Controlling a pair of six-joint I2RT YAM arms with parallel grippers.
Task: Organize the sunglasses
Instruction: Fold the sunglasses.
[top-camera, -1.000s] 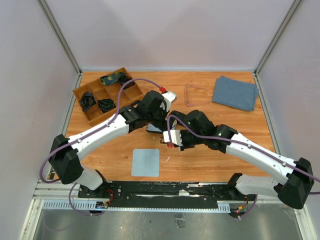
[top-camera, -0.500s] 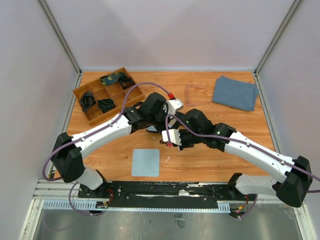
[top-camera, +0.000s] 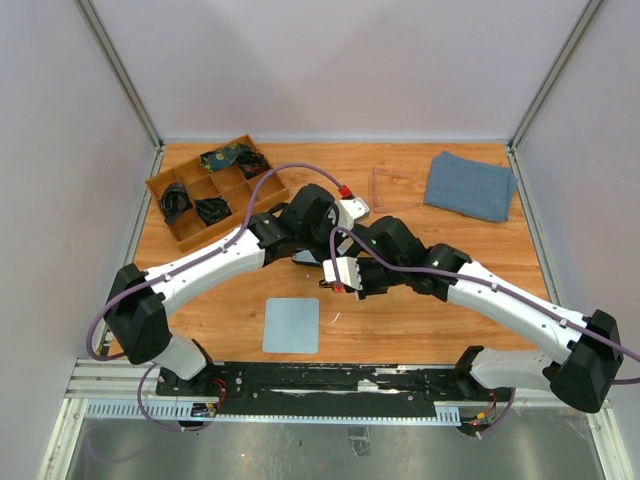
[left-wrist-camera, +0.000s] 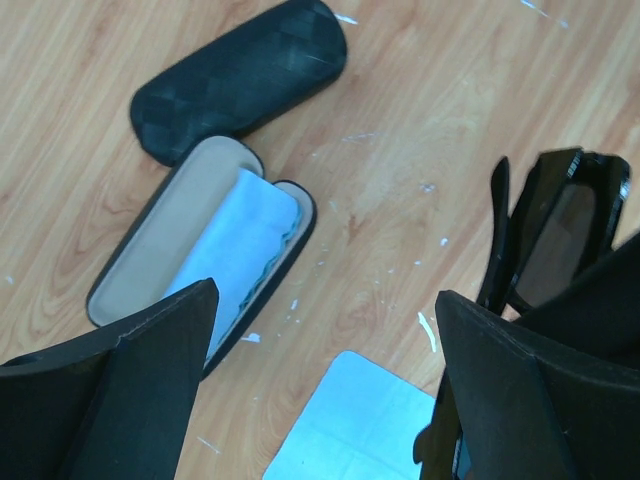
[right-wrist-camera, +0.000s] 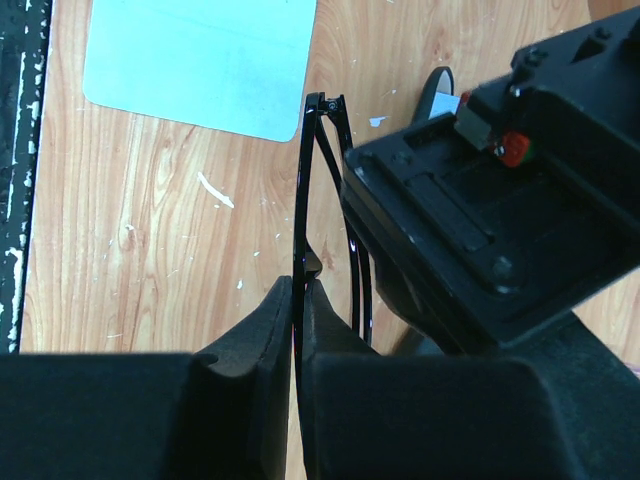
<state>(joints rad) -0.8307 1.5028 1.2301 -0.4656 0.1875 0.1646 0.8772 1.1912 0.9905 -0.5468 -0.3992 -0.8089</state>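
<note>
Over the table (top-camera: 400, 322), top view: left arm (top-camera: 200, 265) and right arm (top-camera: 500, 300) meeting wrist to wrist at the middle. Tray (top-camera: 160, 186) at far left, dark bundles in several cells. Pale frame (top-camera: 388, 190) flat on the wood towards the far right, just beside a folded towel (top-camera: 470, 185), apart from both arms. Cloth (top-camera: 292, 324) near the front edge. Dark sliver (top-camera: 303, 258) under the wrists, perhaps a case edge; too hidden to tell.

Left wrist view: left gripper (left-wrist-camera: 320, 390) spread wide, holding nothing. Open case (left-wrist-camera: 150, 250) below, tan lining showing, inner cloth (left-wrist-camera: 240, 250) lying in it. Shut case (left-wrist-camera: 240, 80) just beyond, nearly touching. Black sunglasses (left-wrist-camera: 555, 235) at right, on edge, beside one finger. Corner of cloth at bottom.

Right wrist view: right gripper (right-wrist-camera: 298, 310) clenched on thin rim of black sunglasses, frame edge-on above the wood. Cloth at upper left. Left arm's wrist block crowding the right side.
</note>
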